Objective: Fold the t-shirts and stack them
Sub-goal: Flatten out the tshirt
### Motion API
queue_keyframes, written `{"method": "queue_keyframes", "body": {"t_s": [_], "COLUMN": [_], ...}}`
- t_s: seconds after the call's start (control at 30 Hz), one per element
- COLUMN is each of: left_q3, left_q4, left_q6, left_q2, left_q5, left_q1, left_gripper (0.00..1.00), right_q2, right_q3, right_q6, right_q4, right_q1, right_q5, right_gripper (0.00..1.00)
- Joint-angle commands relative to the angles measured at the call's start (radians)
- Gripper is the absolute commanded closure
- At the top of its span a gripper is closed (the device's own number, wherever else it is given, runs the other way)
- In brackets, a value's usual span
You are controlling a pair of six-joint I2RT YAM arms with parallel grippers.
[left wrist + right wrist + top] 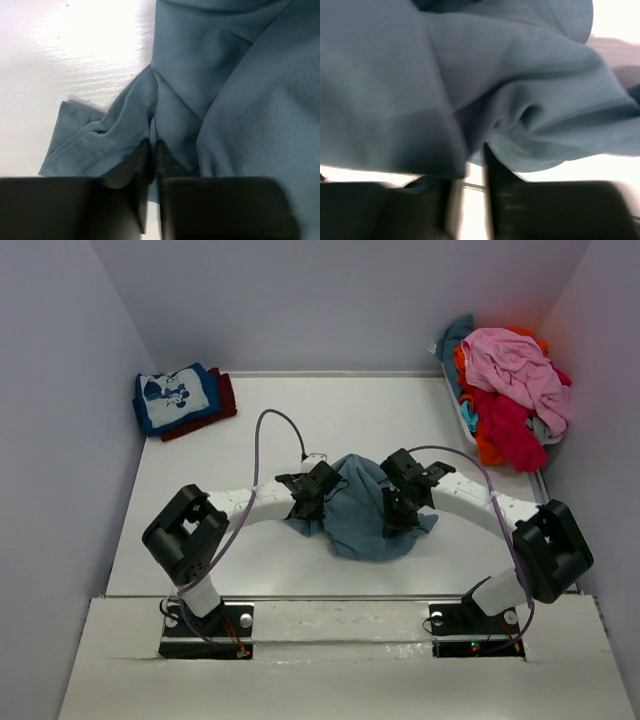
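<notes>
The left gripper's (152, 152) jaws are pressed nearly together on a bunched fold of the slate-blue t-shirt (225, 100); in the left wrist view the cloth rises in a pinched ridge straight out of the two dark fingertips (142, 162). The right gripper's (475, 167) jaws stand narrow, with a sliver of white table showing between them. A fold of the same shirt hangs over their tips, and the blurred view does not show whether it is actually clamped.

From above, the slate-blue t-shirt lies crumpled in the middle of the white table (300, 410), between the two arms. The left gripper (312, 498) is at the shirt's left edge and the right gripper (402, 502) is over its right part. A hemmed edge of the shirt sticks out flat on the table to the left of the left fingers.

At the far left corner sits a folded stack: a blue t-shirt with white cartoon print (175, 398) on top of a dark red t-shirt (224, 400). The print is a cartoon figure, and any lettering is too small to read.

At the far right lies a loose heap: a pink t-shirt (515, 360) on top, a red one (505, 425) below it, an orange one (488, 450) at the near edge and a teal one (458, 335) at the back.
</notes>
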Motion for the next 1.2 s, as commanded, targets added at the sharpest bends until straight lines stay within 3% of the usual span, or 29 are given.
{"method": "queue_keyframes", "body": {"t_s": [0.0, 0.03, 0.33, 0.53, 0.67, 0.87, 1.17], "left_q3": [0.056, 0.062, 0.170, 0.342, 0.405, 0.385, 0.359], "left_q4": [-0.034, -0.038, -0.054, -0.155, -0.188, -0.257, -0.503], "left_q6": [0.007, 0.007, 0.014, 0.017, 0.001, -0.068, -0.288], "left_q2": [0.004, 0.007, -0.042, -0.085, -0.180, -0.356, -0.546], "left_q5": [-0.027, -0.029, -0.132, -0.306, -0.417, -0.557, -0.837], "left_q1": [-0.002, -0.002, -0.002, -0.002, -0.002, -0.012, -0.208], "left_gripper": [0.94, 0.94, 0.94, 0.94, 0.94, 0.94, 0.94], "right_q2": [0.000, -0.002, -0.077, -0.109, -0.184, -0.268, -0.428], "right_q3": [0.066, 0.079, 0.228, 0.422, 0.491, 0.514, 0.468], "right_q6": [-0.005, -0.005, -0.016, -0.047, -0.044, -0.047, -0.019], "right_q4": [0.009, -0.003, -0.108, -0.186, -0.175, -0.203, -0.238], "right_q1": [0.013, 0.013, 0.013, 0.013, 0.023, 0.023, 0.023], "right_q5": [0.019, 0.029, 0.149, 0.261, 0.307, 0.341, 0.401], "right_gripper": [0.88, 0.93, 0.93, 0.93, 0.93, 0.93, 0.93]}}
